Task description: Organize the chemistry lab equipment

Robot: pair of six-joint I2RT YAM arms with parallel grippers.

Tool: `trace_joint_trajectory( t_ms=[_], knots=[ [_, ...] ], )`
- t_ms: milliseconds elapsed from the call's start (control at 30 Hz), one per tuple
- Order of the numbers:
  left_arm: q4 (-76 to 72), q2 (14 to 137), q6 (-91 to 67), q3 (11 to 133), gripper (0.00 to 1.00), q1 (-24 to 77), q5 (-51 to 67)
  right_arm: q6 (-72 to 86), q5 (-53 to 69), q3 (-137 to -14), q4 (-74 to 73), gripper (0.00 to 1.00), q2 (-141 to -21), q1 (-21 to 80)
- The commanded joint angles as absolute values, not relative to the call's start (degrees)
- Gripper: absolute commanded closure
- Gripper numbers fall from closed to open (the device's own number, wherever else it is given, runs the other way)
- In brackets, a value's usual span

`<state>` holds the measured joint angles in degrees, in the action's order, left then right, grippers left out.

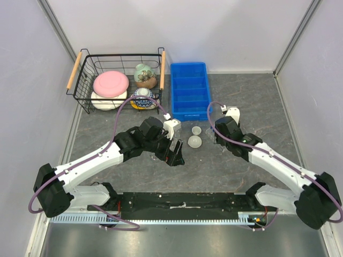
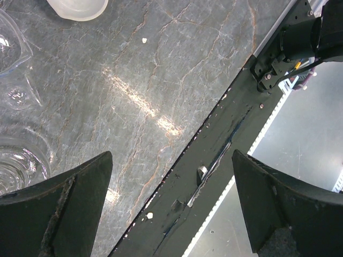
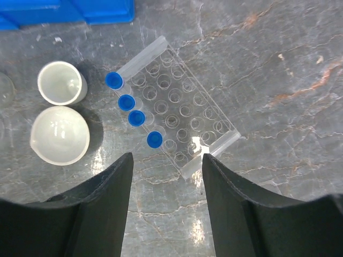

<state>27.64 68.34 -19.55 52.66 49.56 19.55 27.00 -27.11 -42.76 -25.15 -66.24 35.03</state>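
The right gripper (image 3: 166,203) hangs released, its two dark fingers (image 3: 102,209) spread wide with nothing between them, above a clear plastic tube rack (image 3: 182,115). The rack lies flat just in front of the near right corner of the blue plastic compartment tray (image 3: 53,10). Four clear tubes with blue caps (image 3: 128,101) stand in the rack's row on the white dishes' side. Two small white bowl-shaped dishes (image 3: 59,135) sit one behind the other just before the tray's near edge, close to the rack but apart from it.

The left gripper (image 2: 171,209) is also spread open and empty, farther out from the tray, over the grey marbled table (image 2: 150,69), short of its dark near-edge rail (image 2: 214,160). Clear glass flasks (image 2: 21,160) stand beside its left finger.

Left of the tray stands a black wire basket (image 1: 99,61) of crockery; right of it the table lies bare to the wall.
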Motion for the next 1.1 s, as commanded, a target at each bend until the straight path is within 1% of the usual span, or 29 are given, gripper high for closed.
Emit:
trace_joint_trajectory(
  t_ms=[0,100,167,300,433,567,767,1067],
  knots=[
    [26.2,67.0,-18.1,53.3,0.01,49.3,20.4,30.3,-32.5,-46.4,-31.5,0.39,-61.5,35.1],
    [26.0,66.4,-18.3,53.1,0.01,49.3,20.7,31.5,-36.5,-47.5,-34.1,0.39,-60.8,34.6],
    [25.7,66.2,-18.5,52.9,0.01,49.3,20.9,32.1,-38.3,-47.5,-34.9,0.39,-62.4,33.8],
    [25.7,65.5,-18.5,52.7,0.01,49.3,20.9,32.3,-38.8,-46.5,-33.1,0.41,-65.0,30.5],
    [25.6,64.9,-18.7,52.4,0.01,49.3,20.7,31.4,-36.3,-45.3,-29.0,0.43,-66.4,27.2],
    [25.6,64.6,-18.6,52.4,0.01,49.3,20.8,30.1,-30.7,-44.6,-25.5,0.5,-68.1,23.3],
    [25.5,64.3,-18.6,52.4,0.01,49.2,21.1,28.1,-24.3,-43.0,-22.2,0.56,-70.4,19.0],
    [25.3,64.4,-18.7,52.4,0.01,49.2,21.4,26.5,-19.1,-42.5,-19.8,0.58,-74.1,17.9]
  ],
)
